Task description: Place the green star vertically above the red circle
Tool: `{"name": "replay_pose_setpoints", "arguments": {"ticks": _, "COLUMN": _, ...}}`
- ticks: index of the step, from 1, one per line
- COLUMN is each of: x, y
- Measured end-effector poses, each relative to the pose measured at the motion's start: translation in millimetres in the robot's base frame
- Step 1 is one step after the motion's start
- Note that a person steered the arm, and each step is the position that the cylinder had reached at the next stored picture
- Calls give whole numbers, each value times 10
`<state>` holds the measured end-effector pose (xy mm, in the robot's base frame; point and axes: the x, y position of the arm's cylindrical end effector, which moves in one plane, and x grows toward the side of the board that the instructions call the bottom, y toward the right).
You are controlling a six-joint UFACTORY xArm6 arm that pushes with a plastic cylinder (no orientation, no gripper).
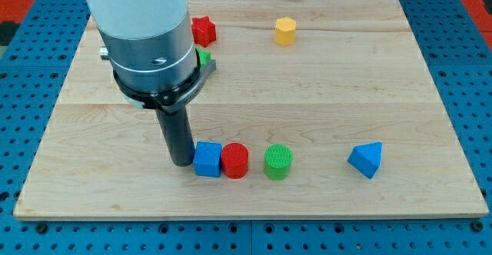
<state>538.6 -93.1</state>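
The red circle stands near the view's bottom centre, touching a blue cube on its left. A green block, mostly hidden behind the arm, shows as a small patch near the view's top left; its shape cannot be made out. My tip rests on the board right against the blue cube's left side, far below the green patch.
A green circle stands just right of the red circle with a small gap. A blue triangle lies at the lower right. A red star and a yellow hexagon sit near the top. The wooden board lies on a blue pegboard.
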Motion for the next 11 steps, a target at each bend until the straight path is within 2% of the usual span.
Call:
{"name": "replay_pose_setpoints", "arguments": {"ticks": 1, "x": -216, "y": -176}}
{"name": "replay_pose_setpoints", "arguments": {"ticks": 3, "x": -890, "y": 1200}}
{"name": "replay_pose_setpoints", "arguments": {"ticks": 4, "x": -1385, "y": 1335}}
{"name": "replay_pose_setpoints", "arguments": {"ticks": 5, "x": -1761, "y": 812}}
{"name": "replay_pose_setpoints", "arguments": {"ticks": 6, "x": -2247, "y": 544}}
{"name": "replay_pose_setpoints", "arguments": {"ticks": 7, "x": -2149, "y": -107}}
{"name": "replay_pose_setpoints", "arguments": {"ticks": 8, "x": -1821, "y": -153}}
{"name": "replay_pose_setpoints", "arguments": {"ticks": 9, "x": -1898, "y": 21}}
{"name": "replay_pose_setpoints", "arguments": {"ticks": 10, "x": -1820, "y": 453}}
{"name": "replay_pose_setpoints", "arguments": {"ticks": 11, "x": -1436, "y": 527}}
